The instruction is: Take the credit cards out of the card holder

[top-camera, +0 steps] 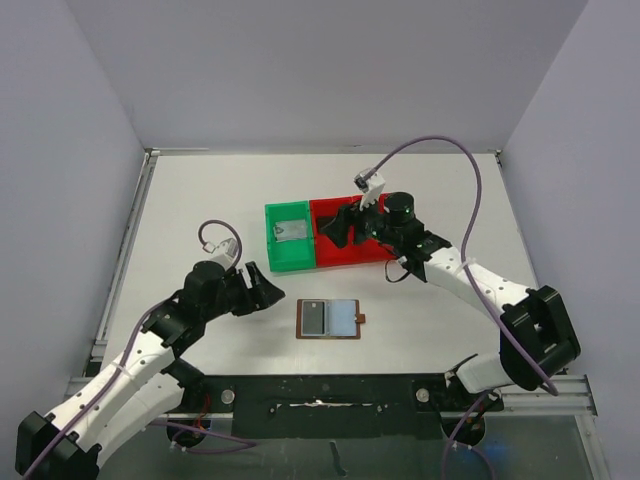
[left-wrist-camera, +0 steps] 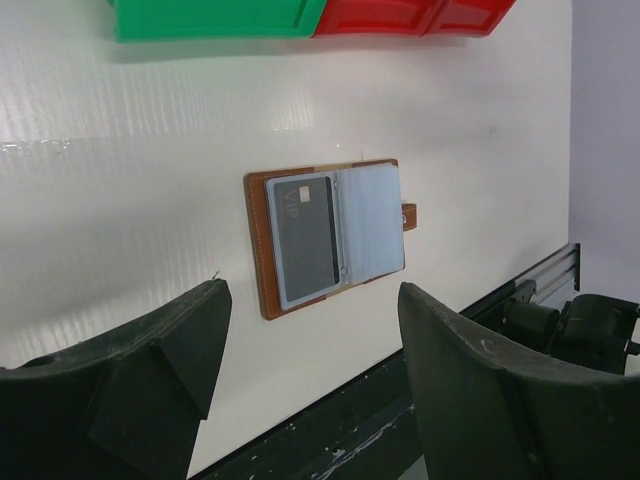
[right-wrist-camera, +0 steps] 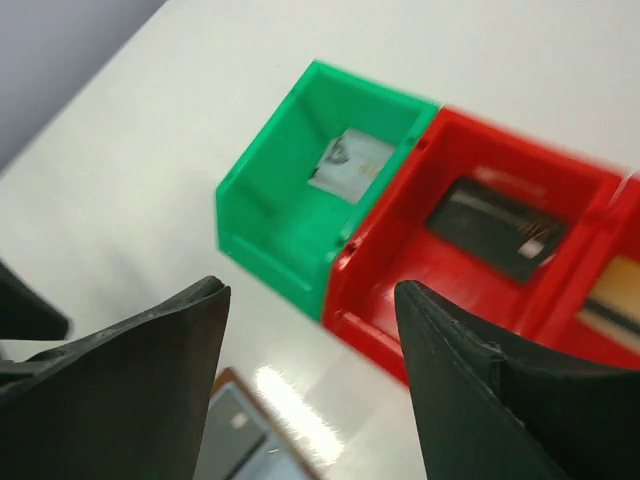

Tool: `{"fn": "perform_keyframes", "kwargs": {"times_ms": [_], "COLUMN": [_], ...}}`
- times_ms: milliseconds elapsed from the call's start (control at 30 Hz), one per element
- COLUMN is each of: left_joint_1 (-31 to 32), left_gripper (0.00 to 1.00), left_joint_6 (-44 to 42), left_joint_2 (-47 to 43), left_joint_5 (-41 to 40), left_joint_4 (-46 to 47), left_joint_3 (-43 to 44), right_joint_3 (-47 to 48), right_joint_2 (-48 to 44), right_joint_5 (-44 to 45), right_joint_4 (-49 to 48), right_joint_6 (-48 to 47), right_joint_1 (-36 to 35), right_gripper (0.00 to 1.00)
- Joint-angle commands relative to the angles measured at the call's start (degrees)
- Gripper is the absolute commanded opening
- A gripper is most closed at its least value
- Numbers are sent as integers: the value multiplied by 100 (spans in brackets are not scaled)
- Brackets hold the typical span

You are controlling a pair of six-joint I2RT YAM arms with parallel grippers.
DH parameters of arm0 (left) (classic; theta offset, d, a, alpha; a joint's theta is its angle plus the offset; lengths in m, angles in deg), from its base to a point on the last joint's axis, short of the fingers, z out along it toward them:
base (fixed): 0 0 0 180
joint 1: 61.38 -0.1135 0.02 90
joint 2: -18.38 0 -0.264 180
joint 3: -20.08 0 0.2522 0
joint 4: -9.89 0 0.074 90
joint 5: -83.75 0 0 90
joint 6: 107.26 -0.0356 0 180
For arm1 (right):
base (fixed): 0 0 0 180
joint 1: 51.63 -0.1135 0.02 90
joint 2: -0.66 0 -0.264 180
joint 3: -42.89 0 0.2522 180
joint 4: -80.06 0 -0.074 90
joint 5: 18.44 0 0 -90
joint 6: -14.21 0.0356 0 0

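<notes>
Left claw (left-wrist-camera: 311, 288) wide, empty; card holder (left-wrist-camera: 372, 220) lies open on the bench (left-wrist-camera: 120, 200) just ahead of it, one dark credit card (left-wrist-camera: 305, 240) in a sleeve. Right claw (right-wrist-camera: 311, 287) wide, empty, above red bin (right-wrist-camera: 365, 295) holding black card (right-wrist-camera: 497, 229); silver card (right-wrist-camera: 350, 165) in green bin (right-wrist-camera: 270, 250) alongside.

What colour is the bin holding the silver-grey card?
Green; the bin shows best in the right wrist view.

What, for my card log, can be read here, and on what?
"VIP": on the dark card in the holder's left sleeve.
Silver card in the green bin: marks too blurred to read.
Black card in the red bin: marks too blurred to read.
Nothing else readable.
</notes>
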Motion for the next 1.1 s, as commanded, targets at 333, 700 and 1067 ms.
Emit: {"fn": "perform_keyframes", "kwargs": {"times_ms": [333, 700, 1067], "left_joint_1": [-35, -26, 38], "left_gripper": [65, 63, 57], "left_joint_6": [242, 325, 343], "left_joint_2": [1141, 1613, 2402], "left_joint_5": [965, 1252, 1627], "left_joint_4": [1232, 1741, 2286], "left_joint_3": [-28, -195, -166], "right_joint_3": [-1583, -2082, -2244], "right_joint_2": [-321, 5, 320], "right_joint_5": [2010, 1636, 1449], "right_joint_4": [230, -277, -434], "right_joint_6": [4797, 5199, 5470], "right_joint_1": [-1728, -1946, -2014], "right_gripper": [54, 40, 36]}}
